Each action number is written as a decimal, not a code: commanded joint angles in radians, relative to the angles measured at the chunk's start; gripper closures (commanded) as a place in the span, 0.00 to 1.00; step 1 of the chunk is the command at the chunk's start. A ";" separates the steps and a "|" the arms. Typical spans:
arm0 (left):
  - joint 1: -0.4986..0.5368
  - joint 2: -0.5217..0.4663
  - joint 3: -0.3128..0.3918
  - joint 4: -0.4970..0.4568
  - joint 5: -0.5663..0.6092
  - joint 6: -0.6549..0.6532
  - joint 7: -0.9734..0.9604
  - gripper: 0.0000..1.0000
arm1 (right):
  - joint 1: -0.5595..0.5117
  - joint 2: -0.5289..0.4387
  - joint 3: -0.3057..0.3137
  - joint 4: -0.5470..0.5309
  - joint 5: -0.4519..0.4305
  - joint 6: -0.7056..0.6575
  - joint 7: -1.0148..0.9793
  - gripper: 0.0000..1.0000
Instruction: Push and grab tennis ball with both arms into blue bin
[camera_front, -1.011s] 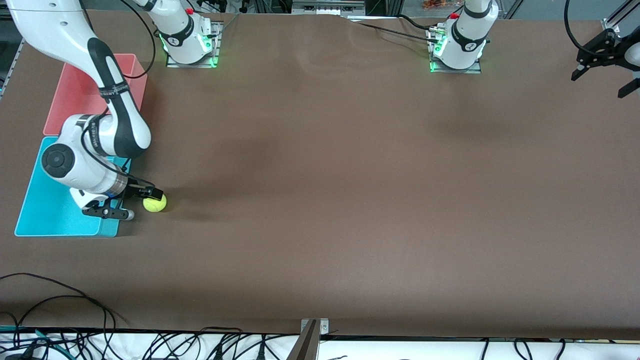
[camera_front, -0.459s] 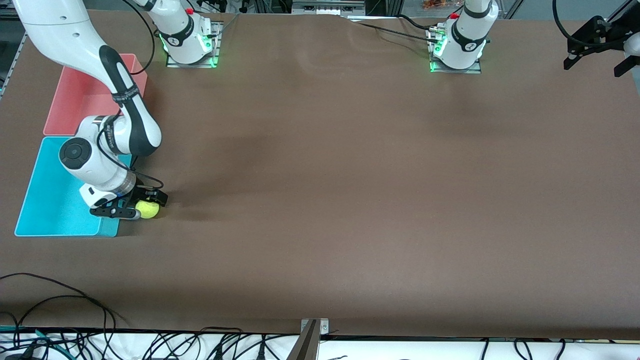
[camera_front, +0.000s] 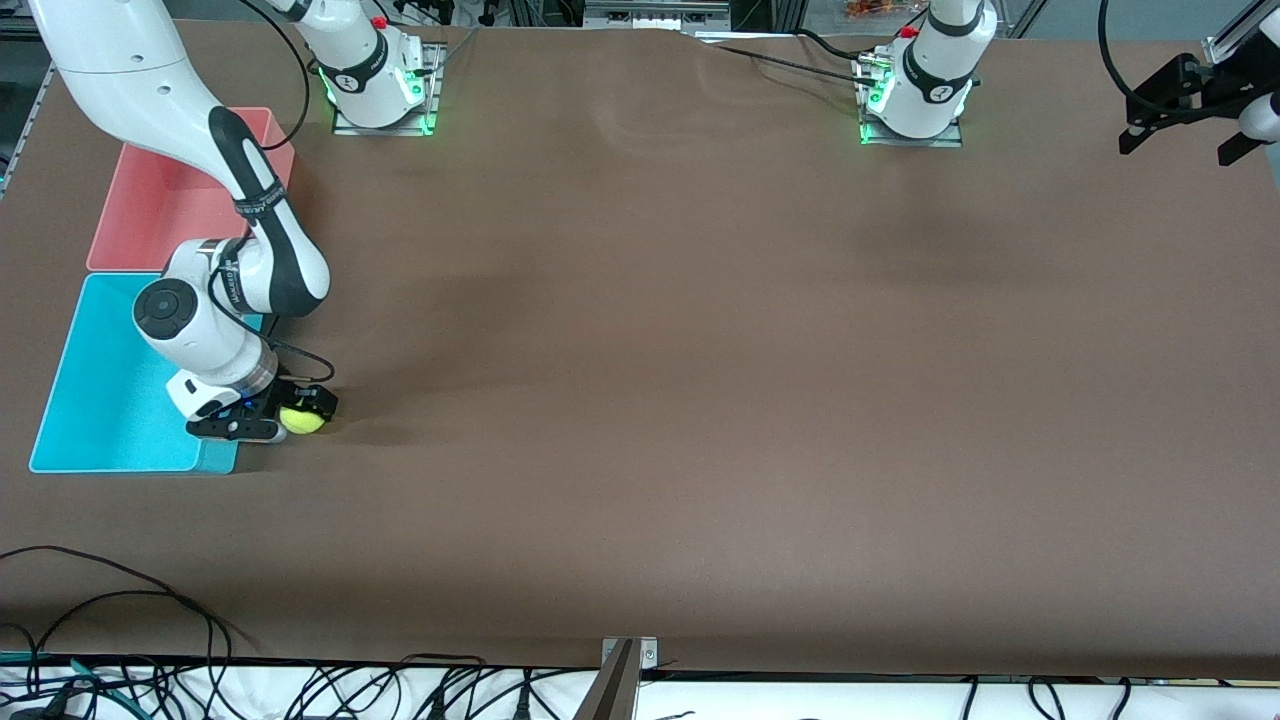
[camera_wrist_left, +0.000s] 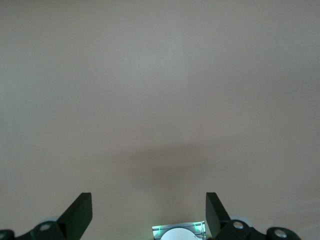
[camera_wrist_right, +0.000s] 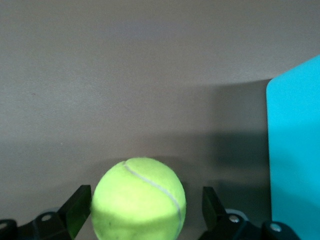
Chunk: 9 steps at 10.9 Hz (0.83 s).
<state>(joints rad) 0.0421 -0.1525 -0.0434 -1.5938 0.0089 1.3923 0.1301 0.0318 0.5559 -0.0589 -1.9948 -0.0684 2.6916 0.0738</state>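
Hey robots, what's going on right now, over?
Right end effector open around tennis ball, beside blue bin. Left end effector open, waiting aloft. Nothing blocking.

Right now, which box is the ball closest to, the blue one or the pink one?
The blue box. The ball sits right beside its corner; the pink box lies farther from the camera.

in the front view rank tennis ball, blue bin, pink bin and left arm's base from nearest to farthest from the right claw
1. tennis ball: between the right claw's fingers, on the table.
2. blue bin: right beside the claw, at the right arm's end.
3. pink bin: farther from the camera than the blue bin.
4. left arm's base: toward the table's left-arm end.
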 joint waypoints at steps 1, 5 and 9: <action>0.001 0.085 -0.001 0.104 0.019 -0.053 -0.012 0.00 | -0.004 0.006 -0.002 -0.010 -0.022 0.033 -0.002 0.71; 0.009 0.108 0.002 0.132 -0.038 -0.064 -0.015 0.00 | -0.004 -0.013 -0.002 -0.004 -0.021 0.008 0.004 0.77; 0.004 0.110 0.002 0.130 -0.038 -0.088 -0.015 0.00 | 0.007 -0.080 0.002 0.114 -0.021 -0.301 0.015 0.78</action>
<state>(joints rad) 0.0461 -0.0594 -0.0416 -1.4995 -0.0091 1.3346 0.1256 0.0344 0.5363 -0.0603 -1.9557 -0.0693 2.5912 0.0744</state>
